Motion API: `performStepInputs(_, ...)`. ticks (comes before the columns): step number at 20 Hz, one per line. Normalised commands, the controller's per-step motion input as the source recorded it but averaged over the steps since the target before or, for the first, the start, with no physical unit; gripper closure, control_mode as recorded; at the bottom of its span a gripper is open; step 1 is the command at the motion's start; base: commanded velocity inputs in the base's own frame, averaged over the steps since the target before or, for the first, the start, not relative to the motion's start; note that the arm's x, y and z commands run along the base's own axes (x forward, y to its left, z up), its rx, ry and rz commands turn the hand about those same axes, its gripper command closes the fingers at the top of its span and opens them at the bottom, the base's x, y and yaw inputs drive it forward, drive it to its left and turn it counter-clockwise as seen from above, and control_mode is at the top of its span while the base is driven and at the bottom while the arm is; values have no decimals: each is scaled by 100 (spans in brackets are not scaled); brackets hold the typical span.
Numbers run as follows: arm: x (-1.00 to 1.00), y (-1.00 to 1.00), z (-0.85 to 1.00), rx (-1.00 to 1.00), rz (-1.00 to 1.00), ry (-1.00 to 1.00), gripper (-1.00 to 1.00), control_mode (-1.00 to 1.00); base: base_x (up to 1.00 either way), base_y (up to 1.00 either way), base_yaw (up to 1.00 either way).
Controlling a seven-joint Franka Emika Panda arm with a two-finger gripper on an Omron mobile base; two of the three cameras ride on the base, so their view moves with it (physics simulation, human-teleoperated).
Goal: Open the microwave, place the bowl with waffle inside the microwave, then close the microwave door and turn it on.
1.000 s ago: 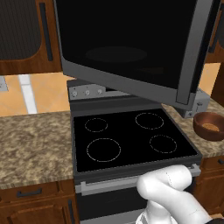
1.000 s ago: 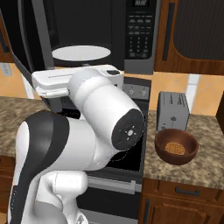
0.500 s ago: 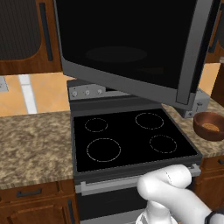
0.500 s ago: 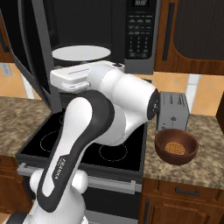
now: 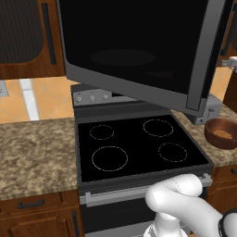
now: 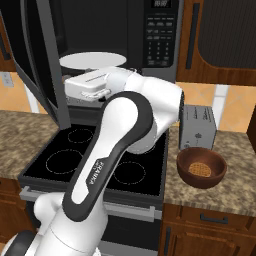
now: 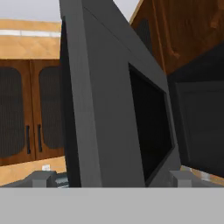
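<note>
The microwave (image 6: 150,30) hangs above the stove, and its microwave door (image 5: 139,51) stands swung wide open toward me. Inside lies the white turntable plate (image 6: 92,60). On the counter right of the stove sits the brown bowl (image 6: 201,167) with the waffle (image 6: 200,169) in it. The left base view also has the bowl (image 5: 222,133), at its right edge. My white hand (image 6: 87,86) hovers in front of the cavity, beside the door's free edge. In the hand view my gripper (image 7: 111,179) is open, and the door's grey edge (image 7: 100,109) fills the space between the fingertips (image 7: 41,178).
A black-topped stove (image 5: 139,146) lies below the microwave. A grey toaster (image 6: 197,127) stands just behind the bowl. Granite counter (image 5: 32,152) runs on both sides, with wooden cabinets above and below. My arm's large links arch over the stove's right half.
My arm's elbow and upper links have swung up and to the right, and the hand has shifted slightly right. The door, the bowl and the jaws have not moved.
</note>
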Motion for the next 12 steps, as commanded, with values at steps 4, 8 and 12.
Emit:
performStepInputs(4, 17, 62, -9, -3, 8, 0, -100, -100, 0, 0, 0)
performStepInputs(8, 23, 40, 0, 0, 3, 0, -100, -100, 0, 0, 0)
performStepInputs(12, 1, 36, 0, 0, 7, 0, -100, -100, 0, 0, 0)
